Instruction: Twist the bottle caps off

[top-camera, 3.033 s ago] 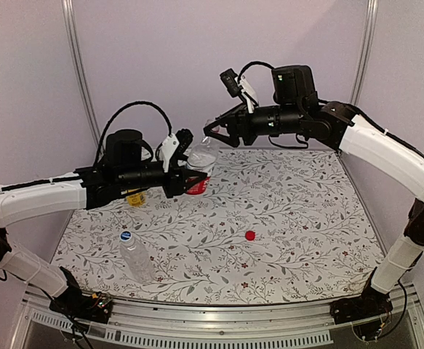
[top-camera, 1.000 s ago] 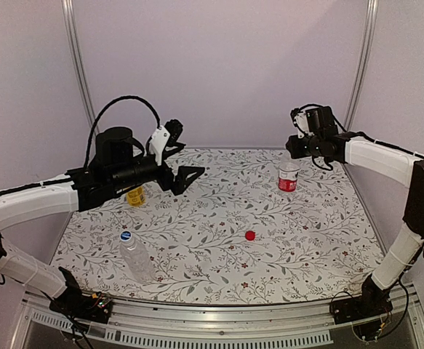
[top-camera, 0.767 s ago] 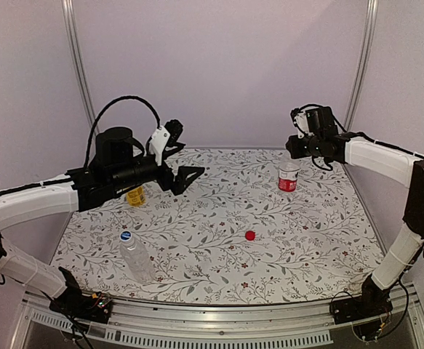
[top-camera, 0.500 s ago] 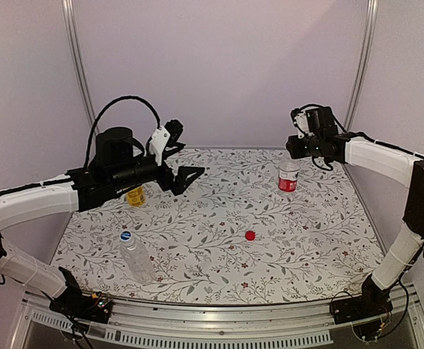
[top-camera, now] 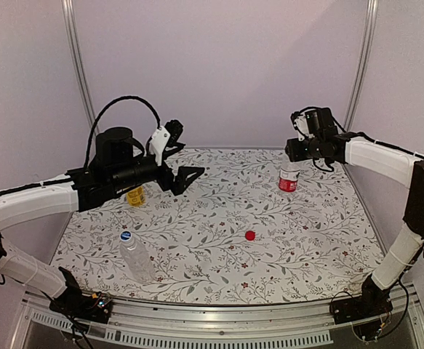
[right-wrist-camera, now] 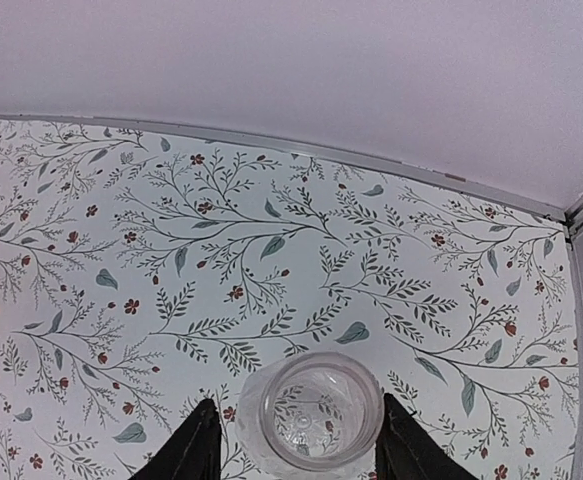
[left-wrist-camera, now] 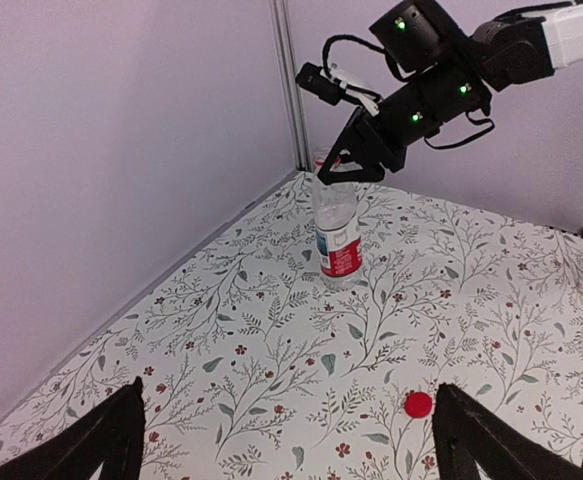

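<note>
Directly over the red-labelled bottle (top-camera: 289, 179), the right claw (top-camera: 290, 156) hangs tilted, more sideways than down; the bottle stands upright on the floral worktop (top-camera: 313, 240), close to the back wall.

Right wrist view: bottle mouth (right-wrist-camera: 309, 412) seen from straight above, uncapped, hollow neck visible; right claw (right-wrist-camera: 296, 402) released, its fingers (right-wrist-camera: 196, 445) parted to either side of the mouth with a sliver of worktop showing between finger and bottle wall; neither other view shows the mouth open.

Left wrist view: bottle (left-wrist-camera: 338, 235) seen side-on with the right claw (left-wrist-camera: 356, 160) astride its top; red cap (left-wrist-camera: 418, 404) lies loose on the worktop, well nearer the camera than the bottle; left claw (left-wrist-camera: 289, 388) spread wide, holding nothing.

Top view only: red cap (top-camera: 250, 235) near-left of the bottle, apart from it; left claw (top-camera: 186, 156) far to the bottle's left, raised; yellow bottle (top-camera: 134, 195) beyond that, partly hidden under the left arm; clear bottle (top-camera: 137, 258) furthest near-left, blue cap (top-camera: 126, 235) on.
</note>
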### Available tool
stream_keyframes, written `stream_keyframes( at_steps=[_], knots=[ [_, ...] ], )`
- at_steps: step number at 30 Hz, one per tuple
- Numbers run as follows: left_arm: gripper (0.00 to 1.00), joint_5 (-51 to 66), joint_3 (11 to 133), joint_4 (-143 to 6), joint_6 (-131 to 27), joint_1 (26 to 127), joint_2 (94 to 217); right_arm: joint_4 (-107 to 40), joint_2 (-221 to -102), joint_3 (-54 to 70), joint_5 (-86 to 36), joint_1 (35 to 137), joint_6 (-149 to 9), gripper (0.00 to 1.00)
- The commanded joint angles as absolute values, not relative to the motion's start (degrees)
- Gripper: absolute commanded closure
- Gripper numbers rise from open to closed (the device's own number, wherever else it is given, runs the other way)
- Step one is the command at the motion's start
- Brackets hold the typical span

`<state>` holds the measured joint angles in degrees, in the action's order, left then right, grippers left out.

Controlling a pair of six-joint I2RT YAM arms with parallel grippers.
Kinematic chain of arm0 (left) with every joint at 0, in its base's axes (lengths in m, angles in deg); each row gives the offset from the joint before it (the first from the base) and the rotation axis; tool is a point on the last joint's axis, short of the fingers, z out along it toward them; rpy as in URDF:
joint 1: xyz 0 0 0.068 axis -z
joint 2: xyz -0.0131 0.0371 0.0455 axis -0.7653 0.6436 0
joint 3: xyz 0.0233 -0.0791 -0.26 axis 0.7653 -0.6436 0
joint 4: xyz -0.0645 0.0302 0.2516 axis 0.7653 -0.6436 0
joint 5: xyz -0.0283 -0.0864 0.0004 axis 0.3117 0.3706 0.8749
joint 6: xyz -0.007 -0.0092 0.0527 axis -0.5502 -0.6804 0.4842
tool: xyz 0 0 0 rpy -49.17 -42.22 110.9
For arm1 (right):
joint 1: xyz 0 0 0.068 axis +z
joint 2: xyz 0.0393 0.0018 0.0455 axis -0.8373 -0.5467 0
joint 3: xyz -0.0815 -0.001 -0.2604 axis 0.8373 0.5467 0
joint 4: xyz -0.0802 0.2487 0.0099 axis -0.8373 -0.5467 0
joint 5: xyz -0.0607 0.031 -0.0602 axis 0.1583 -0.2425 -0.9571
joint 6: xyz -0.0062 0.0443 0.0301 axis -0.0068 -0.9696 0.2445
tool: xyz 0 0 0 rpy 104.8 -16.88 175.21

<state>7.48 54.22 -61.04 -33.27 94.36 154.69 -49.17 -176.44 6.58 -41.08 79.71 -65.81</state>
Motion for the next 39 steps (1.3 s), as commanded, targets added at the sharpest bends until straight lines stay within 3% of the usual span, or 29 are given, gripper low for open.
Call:
stream_keyframes(
  at_steps=[1,12,16,20,29,34,39],
  knots=[
    [0.0,7.3,53.7,-60.4,-32.7,94.7,154.4,-49.5,-174.2,6.0,-41.5,79.6,-66.3,0.46],
    [0.0,7.3,53.7,-60.5,-32.6,94.7,154.6,-49.9,-173.2,5.5,-41.9,79.5,-66.3,0.36],
    [0.0,7.1,53.7,-60.6,-32.6,94.7,154.5,-50.2,-172.5,5.2,-42.9,79.5,-66.2,0.28],
    [0.0,6.9,53.9,-60.7,-32.7,94.7,154.4,-51.0,-172.1,4.4,-44.0,79.6,-65.7,0.15],
    [0.0,2.6,55.7,-63.2,-33.1,94.6,153.3,-51.9,-170.0,3.1,-43.5,79.5,-64.7,0.05],
    [0.0,-2.4,61.2,-71.4,-34.1,94.4,154.0,-52.6,-167.7,3.1,-42.3,80.5,-64.3,0.01],
    [0.03,-9.2,72.1,-89.9,-40.9,88.6,156.3,-54.3,-164.0,1.1,-42.3,83.3,-61.6,0.01]
  ],
)
